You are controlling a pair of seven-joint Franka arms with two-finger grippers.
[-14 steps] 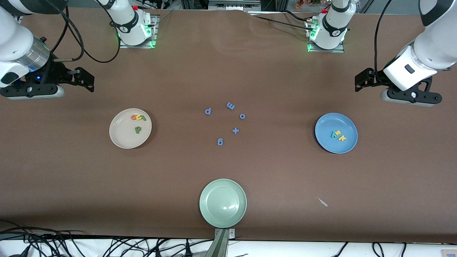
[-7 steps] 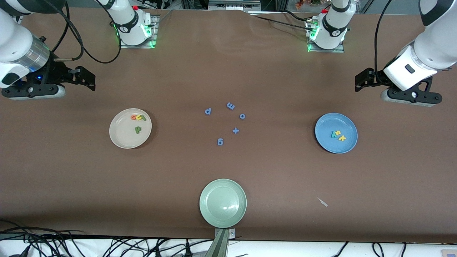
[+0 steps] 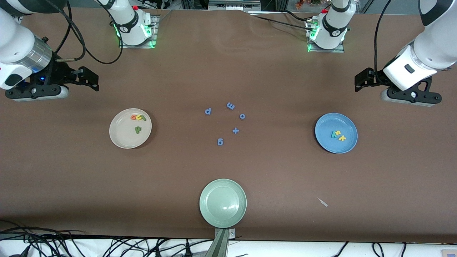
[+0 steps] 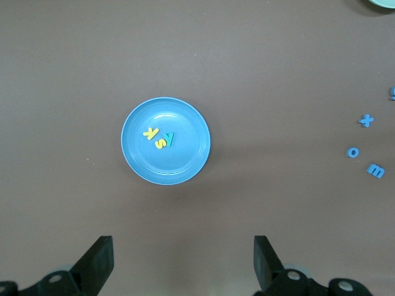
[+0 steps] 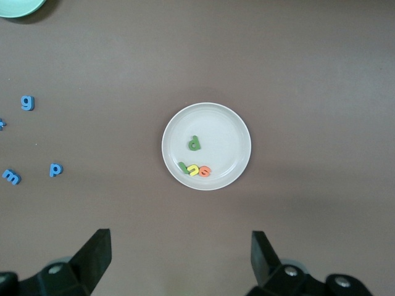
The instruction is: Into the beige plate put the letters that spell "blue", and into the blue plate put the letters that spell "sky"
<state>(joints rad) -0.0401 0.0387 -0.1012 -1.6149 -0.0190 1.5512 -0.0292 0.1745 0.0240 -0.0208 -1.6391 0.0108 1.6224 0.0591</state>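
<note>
The right pincer (image 3: 91,76) hangs over bare tabletop (image 3: 228,171) at the right arm's end, fingers spread wide and holding nothing. The beige plate (image 3: 121,137) lies nearer the front camera than that pincer; in it rest the dark-green b (image 3: 137,129) and, touching one another in a row, the orange e (image 3: 133,117), the yellow u (image 3: 138,117) and the light-green l (image 3: 143,119). At mid-tabletop lie the blue letters p (image 3: 208,111), m (image 3: 230,106), o (image 3: 242,116), plus sign (image 3: 235,130) and g (image 3: 220,142), with the pale green plate (image 3: 214,210) nearest the front camera. The blue plate (image 3: 328,144) holds the teal y (image 3: 333,134), the yellow s (image 3: 337,133) and the yellow k (image 3: 342,138), clustered together. The left pincer (image 3: 360,80) hangs over bare tabletop at the left arm's end, fingers spread and holding nothing.
</note>
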